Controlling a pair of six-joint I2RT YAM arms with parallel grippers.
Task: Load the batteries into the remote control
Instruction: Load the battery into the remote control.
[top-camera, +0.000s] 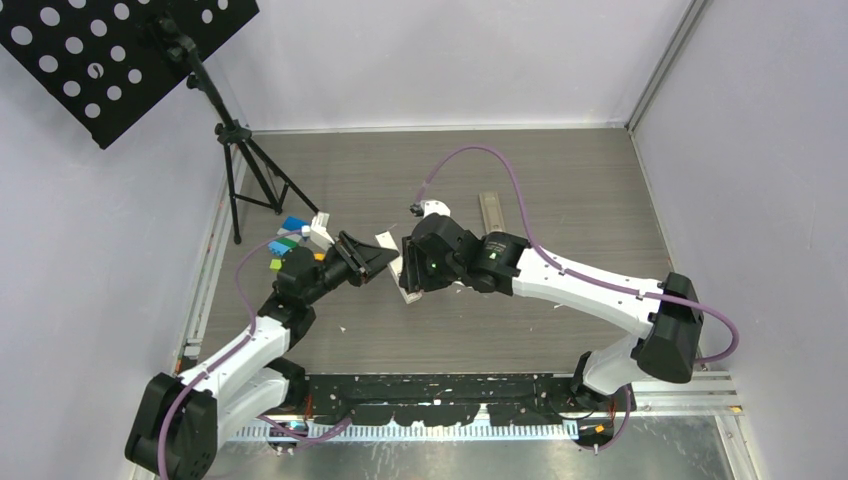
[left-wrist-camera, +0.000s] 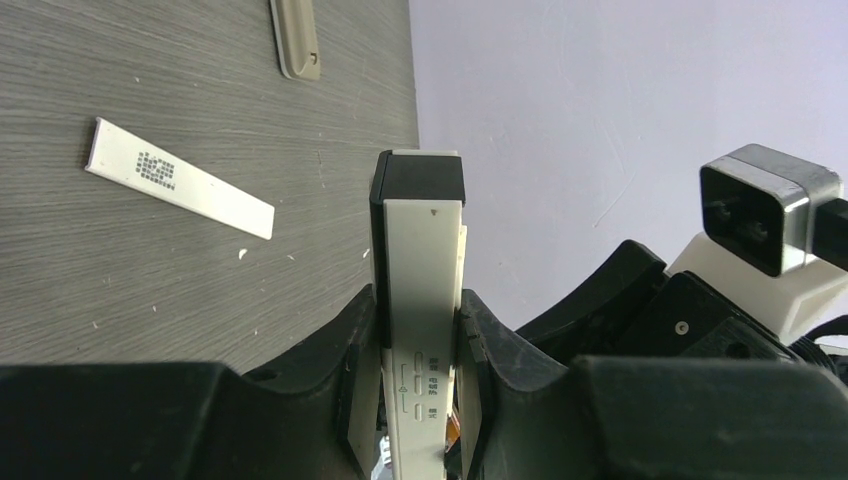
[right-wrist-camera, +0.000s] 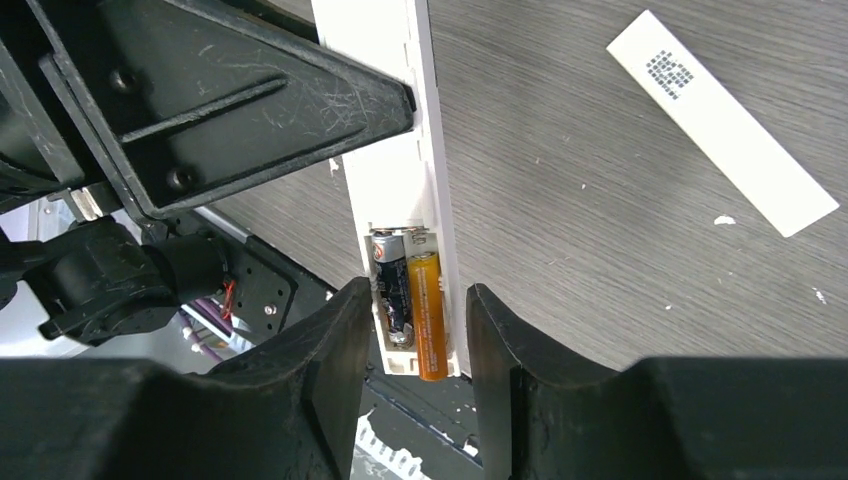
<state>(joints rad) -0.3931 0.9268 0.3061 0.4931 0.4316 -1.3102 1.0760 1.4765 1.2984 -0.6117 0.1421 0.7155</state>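
Note:
My left gripper (left-wrist-camera: 420, 310) is shut on a white remote control (left-wrist-camera: 425, 260) and holds it above the table; it also shows in the top view (top-camera: 372, 262). In the right wrist view the remote's (right-wrist-camera: 425, 150) battery bay is open. A dark battery (right-wrist-camera: 390, 290) lies seated in it. An orange battery (right-wrist-camera: 427, 315) lies beside it and sticks out a little past the remote's end. My right gripper (right-wrist-camera: 418, 330) is open, with one jaw on each side of that end and small gaps showing. The blue battery is out of view.
A flat white strip with a printed code (right-wrist-camera: 720, 120) lies on the table beyond the remote. A second, grey remote (top-camera: 492, 213) lies further back. Coloured toy blocks (top-camera: 285, 240) sit at the left, next to a music stand's tripod (top-camera: 240, 160).

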